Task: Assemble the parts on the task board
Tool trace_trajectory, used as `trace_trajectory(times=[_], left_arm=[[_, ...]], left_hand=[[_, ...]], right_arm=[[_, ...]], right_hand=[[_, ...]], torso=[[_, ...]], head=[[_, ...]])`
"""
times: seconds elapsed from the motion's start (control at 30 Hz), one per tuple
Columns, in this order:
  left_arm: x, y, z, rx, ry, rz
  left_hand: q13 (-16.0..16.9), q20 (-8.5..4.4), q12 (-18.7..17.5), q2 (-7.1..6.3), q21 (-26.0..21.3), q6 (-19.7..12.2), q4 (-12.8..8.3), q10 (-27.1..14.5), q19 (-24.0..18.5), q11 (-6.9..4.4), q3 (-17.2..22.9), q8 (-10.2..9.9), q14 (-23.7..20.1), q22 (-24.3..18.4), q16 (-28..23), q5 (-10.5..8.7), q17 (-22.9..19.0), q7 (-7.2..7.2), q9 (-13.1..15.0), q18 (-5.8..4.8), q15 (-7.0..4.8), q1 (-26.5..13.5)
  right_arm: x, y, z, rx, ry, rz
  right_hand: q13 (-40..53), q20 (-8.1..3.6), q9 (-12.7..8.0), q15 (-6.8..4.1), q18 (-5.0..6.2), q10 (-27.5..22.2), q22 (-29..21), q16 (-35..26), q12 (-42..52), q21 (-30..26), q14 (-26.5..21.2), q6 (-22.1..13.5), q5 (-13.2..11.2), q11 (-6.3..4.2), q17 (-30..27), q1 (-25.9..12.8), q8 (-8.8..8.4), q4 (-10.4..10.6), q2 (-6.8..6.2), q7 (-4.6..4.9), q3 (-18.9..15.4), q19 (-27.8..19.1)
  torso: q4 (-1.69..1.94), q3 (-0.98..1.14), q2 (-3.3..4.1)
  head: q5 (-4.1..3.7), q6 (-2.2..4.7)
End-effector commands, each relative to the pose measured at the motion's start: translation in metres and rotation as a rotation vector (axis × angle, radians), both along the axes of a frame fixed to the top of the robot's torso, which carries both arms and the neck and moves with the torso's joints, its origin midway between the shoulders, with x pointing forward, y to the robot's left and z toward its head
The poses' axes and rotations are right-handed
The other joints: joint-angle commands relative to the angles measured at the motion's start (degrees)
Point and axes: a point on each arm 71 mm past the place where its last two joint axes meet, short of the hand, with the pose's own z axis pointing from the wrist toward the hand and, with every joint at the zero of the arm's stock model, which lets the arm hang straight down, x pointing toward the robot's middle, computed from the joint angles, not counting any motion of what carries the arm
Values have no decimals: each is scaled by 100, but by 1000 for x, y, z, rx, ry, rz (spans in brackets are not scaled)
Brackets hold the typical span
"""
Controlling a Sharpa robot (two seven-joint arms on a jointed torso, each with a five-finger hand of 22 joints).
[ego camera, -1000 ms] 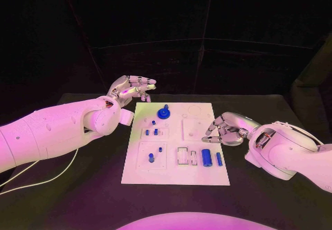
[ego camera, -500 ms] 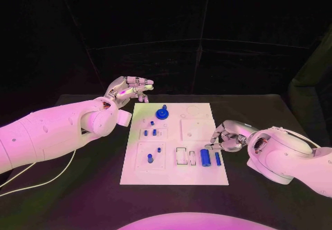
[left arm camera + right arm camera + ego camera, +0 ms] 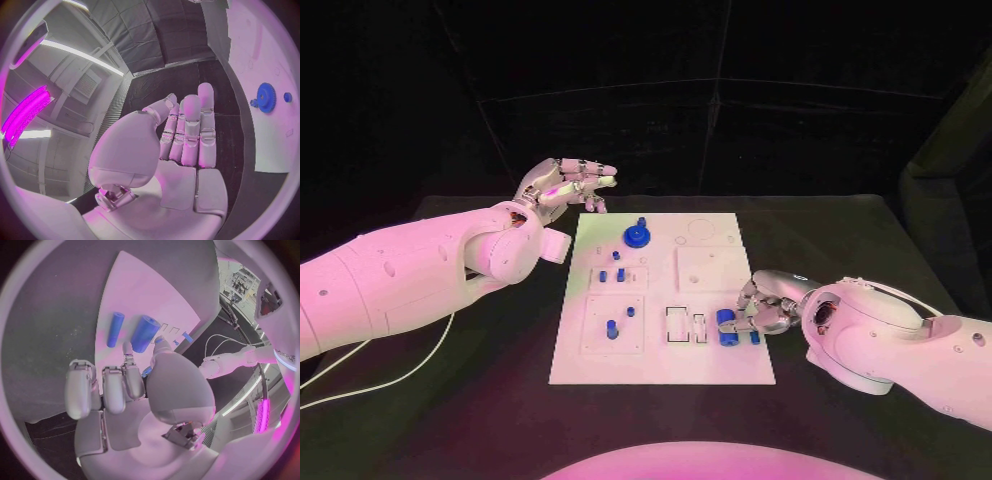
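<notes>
Two hands bracket the task board (image 3: pixel 661 360), and going left to right the left hand (image 3: pixel 567 184) comes first: raised off the table just beyond the board's far-left corner, palm empty, fingers (image 3: pixel 190 125) lying side by side and lightly bent in the left wrist view. On the board's far side stands a blue gear (image 3: pixel 636 237) on its post, apart from that hand. Nearer, small blue pegs (image 3: pixel 612 274) stand in the left-hand square plates. Toward the near right lie a thick blue cylinder (image 3: pixel 728 328) and, just right of it, a thin blue bar (image 3: pixel 754 337), both flat on the white surface.

The right hand (image 3: pixel 769 305) hovers right over these two. In the right wrist view its fingers (image 3: pixel 103 387) are curled down together with the thumb beside them, tips near the cylinder's end; whether they touch it I cannot tell, and nothing is plainly pinched.

The cylinder looks like rigid, light plastic, smooth and free to roll on the slick board. I judge a pinch across its round middle, thumb opposing fingers, safest, since a push from one side would send it rolling toward the bar.
</notes>
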Motion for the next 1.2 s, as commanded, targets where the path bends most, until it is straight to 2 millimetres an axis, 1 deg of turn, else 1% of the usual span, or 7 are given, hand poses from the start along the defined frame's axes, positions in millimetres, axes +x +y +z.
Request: trace_trajectory(times=[0.03,0.23,0.43,0.7,0.83,0.97,1.2], left_arm=[[0,0,2,-10,-8,-9],[0,1,2,-9,-8,-8],[-1,0,2,-10,-8,-10],[-1,2,2,-9,-7,-8],[-1,2,2,-9,-7,-8],[-1,3,2,-9,-6,-8],[-1,2,2,-9,-6,-8]], left_hand=[[7,7,26,0,-30,-26,3,-38,15,-2,-14,31,-36,-5,4,19,-5,7,-2,29,-15,-36],[7,7,26,0,-30,-26,3,-38,15,-2,-14,31,-36,-5,4,19,-5,7,-2,29,-15,-36],[7,7,26,0,-30,-26,3,-38,15,-2,-14,31,-36,-5,4,19,-5,7,-2,29,-15,-36],[7,8,29,2,-32,-28,6,-42,15,-4,-15,33,-37,-7,5,19,-7,6,-2,30,-15,-39],[7,9,35,5,-36,-31,9,-47,15,-5,-15,36,-38,-10,8,19,-10,4,-3,31,-15,-45],[7,9,35,5,-36,-31,9,-47,15,-5,-15,36,-38,-10,8,19,-10,4,-3,31,-15,-45],[7,9,35,5,-36,-31,9,-47,15,-5,-15,36,-38,-10,8,19,-10,4,-3,31,-15,-45]], right_arm=[[0,0,-3,-53,11,-13],[0,5,-6,-60,13,-4],[2,9,-9,-71,11,1],[1,10,-13,-71,15,-1],[0,11,-11,-46,-1,-15],[-1,10,-8,-1,-20,-40],[-8,12,3,130,-57,-96]], right_hand=[[233,14,15,15,-79,45,205,26,23,32,380,4,42,6,205,-62,49,4,11,-40,-42,102],[232,13,23,13,-81,44,212,29,19,35,381,9,48,3,210,-60,63,0,20,-43,-44,105],[256,0,74,-1,-83,46,223,32,15,40,380,-4,159,-12,221,75,146,-35,113,-59,-33,106],[341,-23,173,-26,-86,87,241,42,40,47,385,1,782,-43,254,352,290,-94,217,-91,-69,111],[383,-36,220,-40,-88,113,253,45,57,52,387,35,1054,-61,265,410,340,-85,265,-110,-96,115],[451,-49,266,-57,-92,158,275,54,105,63,391,111,1168,-84,287,427,391,-70,300,-139,-120,125],[529,-85,341,-95,-100,213,316,72,157,85,400,221,1309,-130,332,409,451,-33,362,-190,-162,145]], torso=[[5,1,-3],[-7,-1,-4],[2,-1,-4],[7,-2,-7],[6,-1,-9],[4,3,-16],[7,-6,-16]], head=[[5,-7],[14,-11],[1,-13],[-12,-4],[14,3],[57,11],[46,37]])
